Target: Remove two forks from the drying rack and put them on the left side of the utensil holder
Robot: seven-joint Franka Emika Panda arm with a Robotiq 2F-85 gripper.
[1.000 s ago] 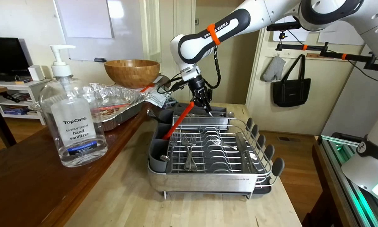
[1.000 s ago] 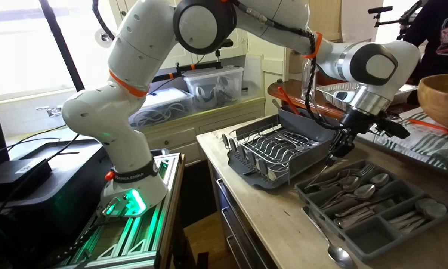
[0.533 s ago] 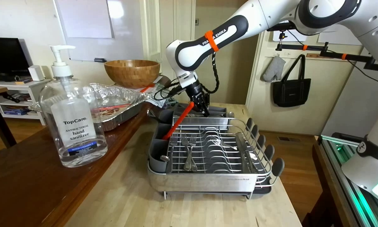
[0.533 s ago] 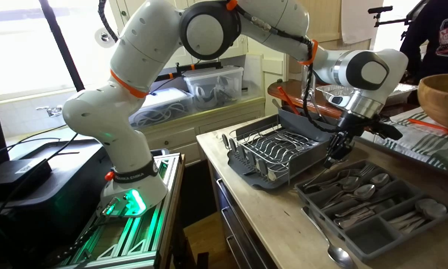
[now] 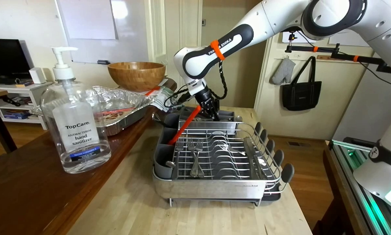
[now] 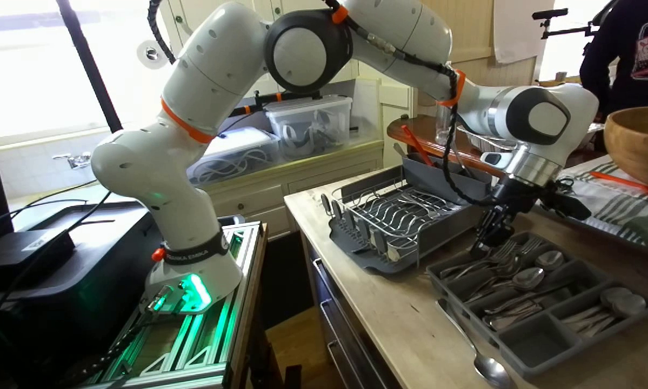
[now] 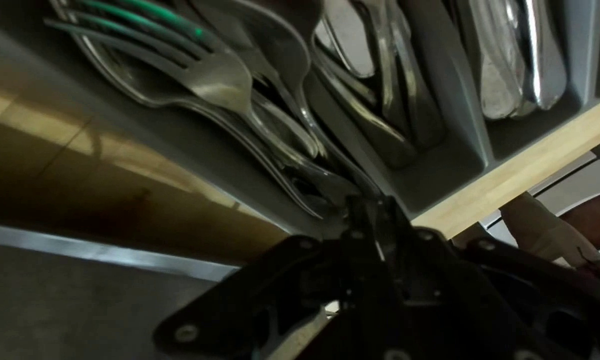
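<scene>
Your silvery fork, tines glinting green, has its handle clamped in the fingers; the grey utensil holder contains spoons, the drying rack more forks.

Silvery forks in drying rack

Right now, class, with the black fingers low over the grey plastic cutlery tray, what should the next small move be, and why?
Probably ease the fingers open slightly: they look closed on a slim silvery metal handle, low over the compartment of the tray nearest the silver wire drying rack, where a silvery metal fork shows. Whether that fork is the piece held, I can't tell.
</scene>
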